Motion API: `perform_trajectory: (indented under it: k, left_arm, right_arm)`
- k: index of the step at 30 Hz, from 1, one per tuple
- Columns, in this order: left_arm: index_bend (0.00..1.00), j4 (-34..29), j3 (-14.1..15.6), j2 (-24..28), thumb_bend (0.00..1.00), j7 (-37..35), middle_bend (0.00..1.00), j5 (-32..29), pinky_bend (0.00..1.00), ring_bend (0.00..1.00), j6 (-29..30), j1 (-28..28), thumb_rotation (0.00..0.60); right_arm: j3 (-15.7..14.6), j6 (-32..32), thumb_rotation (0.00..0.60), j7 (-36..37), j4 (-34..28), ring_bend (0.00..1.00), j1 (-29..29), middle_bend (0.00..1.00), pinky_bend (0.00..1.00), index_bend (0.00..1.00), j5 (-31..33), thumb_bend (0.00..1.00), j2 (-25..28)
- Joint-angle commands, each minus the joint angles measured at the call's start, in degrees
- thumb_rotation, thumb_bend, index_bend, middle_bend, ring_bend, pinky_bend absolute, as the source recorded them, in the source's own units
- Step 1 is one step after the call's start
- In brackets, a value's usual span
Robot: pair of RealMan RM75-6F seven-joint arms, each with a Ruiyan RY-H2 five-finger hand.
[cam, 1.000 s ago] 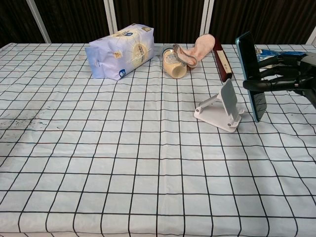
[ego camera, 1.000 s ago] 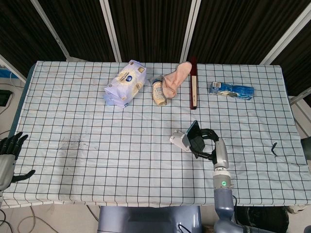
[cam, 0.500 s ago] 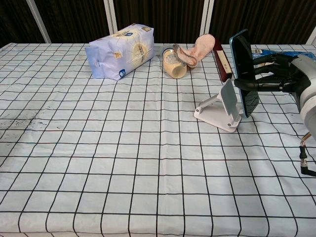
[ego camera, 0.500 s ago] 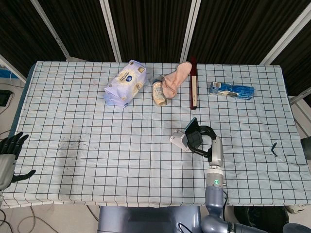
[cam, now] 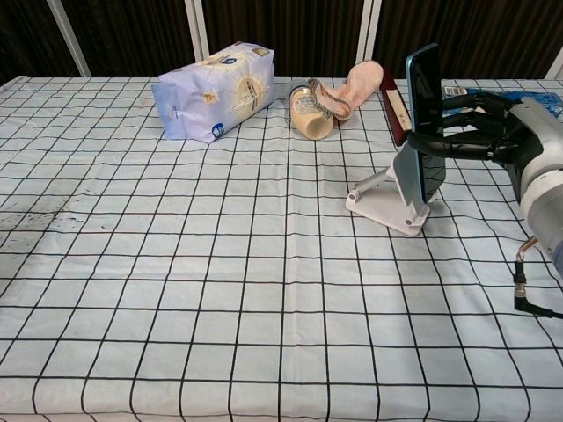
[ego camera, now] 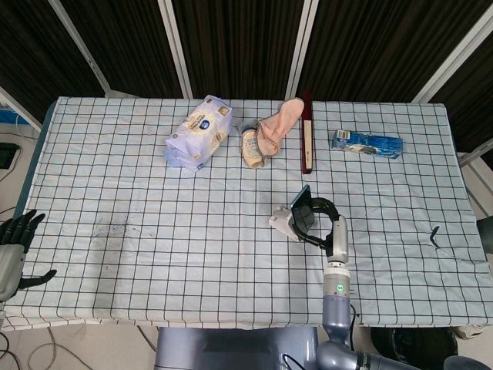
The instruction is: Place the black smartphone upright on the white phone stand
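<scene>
My right hand [cam: 479,132] grips the black smartphone [cam: 425,119] upright, its lower part against the tilted back plate of the white phone stand [cam: 391,198]. In the head view the smartphone [ego camera: 302,208] sits right over the stand [ego camera: 284,223], with the right hand [ego camera: 323,220] behind it. Whether the phone's bottom edge rests in the stand's lip I cannot tell. My left hand [ego camera: 14,245] hangs off the table's near left edge, fingers spread, holding nothing.
Along the far side lie a pale blue bag [ego camera: 199,132], a tipped jar [ego camera: 251,146] with a pink cloth [ego camera: 279,123], a dark red book [ego camera: 306,139] and a blue packet [ego camera: 367,143]. A small dark object [ego camera: 435,235] lies at the right.
My right hand has carried the smartphone leftward, from beside the stand to against its back plate. The left hand has not moved.
</scene>
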Motion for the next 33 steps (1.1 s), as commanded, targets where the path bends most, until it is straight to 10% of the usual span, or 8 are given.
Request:
perform_trajectory:
  k: [1,33]
  left_arm:
    - [0.00,0.00,0.01,-0.01,0.00,0.05,0.00,-0.02,0.00,0.00,-0.01,0.00,0.600]
    - [0.00,-0.17,-0.09,-0.60,0.00,2.06,0.00,-1.47,0.00,0.00,-0.79,-0.23,0.600]
  right_arm:
    - [0.28,-1.60,0.600,1.90,0.36,0.39,-0.16,0.53,0.18,0.58,-0.48,0.62,0.67]
    - [0.49,-7.05,0.600,11.90,5.09,0.38,-1.22,0.53,0.18,0.58,-3.15,0.62,0.97]
